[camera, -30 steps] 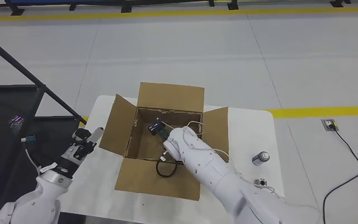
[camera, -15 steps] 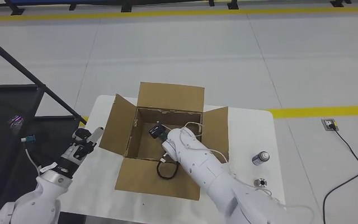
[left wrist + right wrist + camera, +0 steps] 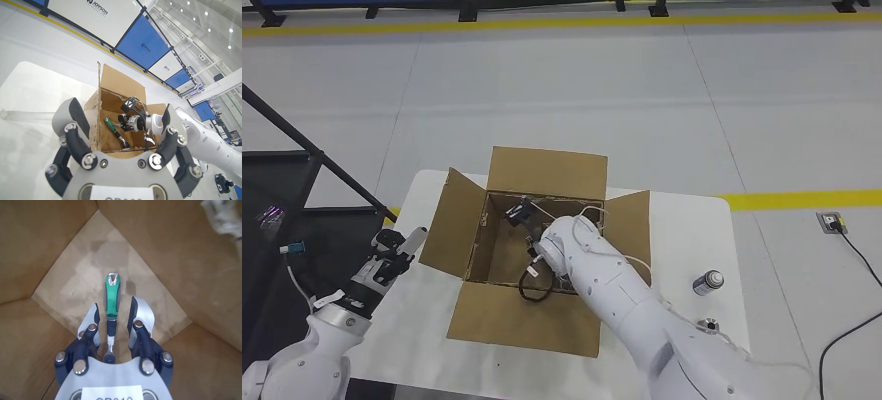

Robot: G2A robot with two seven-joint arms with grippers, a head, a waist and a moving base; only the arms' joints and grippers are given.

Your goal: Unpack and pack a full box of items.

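An open cardboard box stands mid-table with its flaps spread. A ratchet wrench with a green handle lies on the box floor, also seen as the wrench in the left wrist view. My right gripper is down inside the box, open, with one finger on each side of the wrench shaft and not closed on it. From the side, the right gripper hovers just above the wrench. My left gripper is open and holds nothing; it is over the table left of the box, at the left gripper in the top view.
A small metal can and a dark round part lie on the table right of the box. A pale translucent stick lies on the table by my left gripper. The box's right flap stands beside the right arm.
The right wrist has shifted a little toward the back of the box and up. The left arm has kept still.
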